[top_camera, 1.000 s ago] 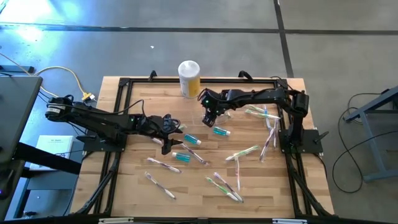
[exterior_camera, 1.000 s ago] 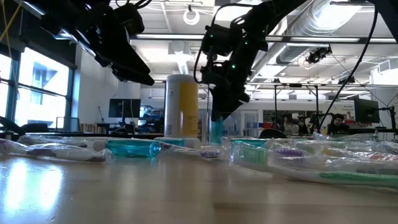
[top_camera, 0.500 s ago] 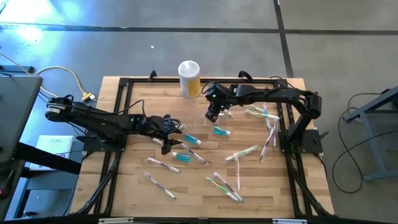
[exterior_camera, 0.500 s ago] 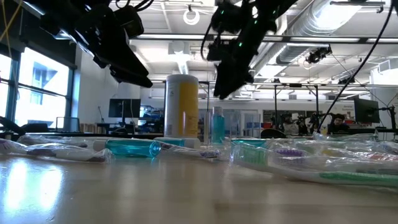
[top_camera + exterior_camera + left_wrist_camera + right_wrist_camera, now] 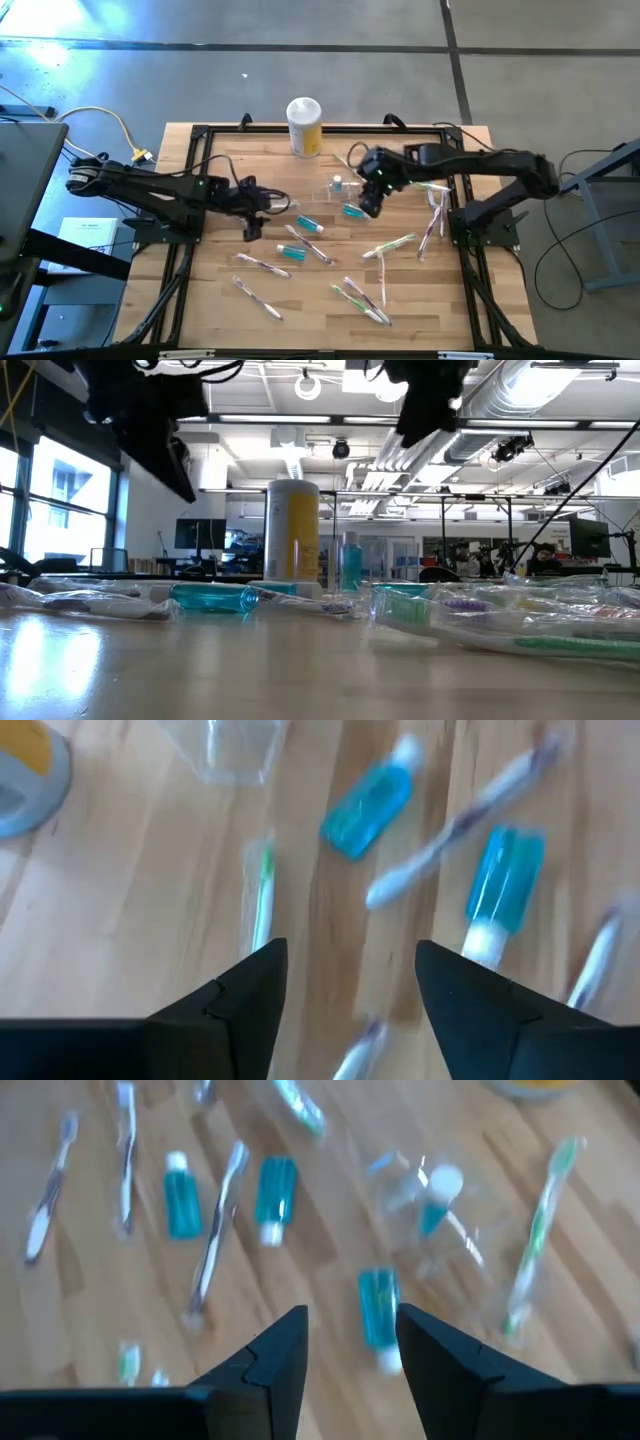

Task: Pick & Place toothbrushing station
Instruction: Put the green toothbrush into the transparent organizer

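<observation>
The toothbrushing station [image 5: 337,188] holds one blue bottle [image 5: 438,1202]; both pincers are released, empty.

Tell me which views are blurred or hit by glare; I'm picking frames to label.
Both wrist views are motion-smeared, the blue bottles and toothbrushes streaked; the clear holder is hard to outline in the right wrist view. The low view is backlit, the arms dark silhouettes. The high view is sharp, with floor glare at upper left.

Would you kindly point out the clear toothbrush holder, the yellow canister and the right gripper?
clear toothbrush holder [image 5: 337,187]: high view, on its transparent body.
yellow canister [image 5: 306,134]: high view, on its yellow side.
right gripper [image 5: 368,207]: high view, midway between its fingertips.
</observation>
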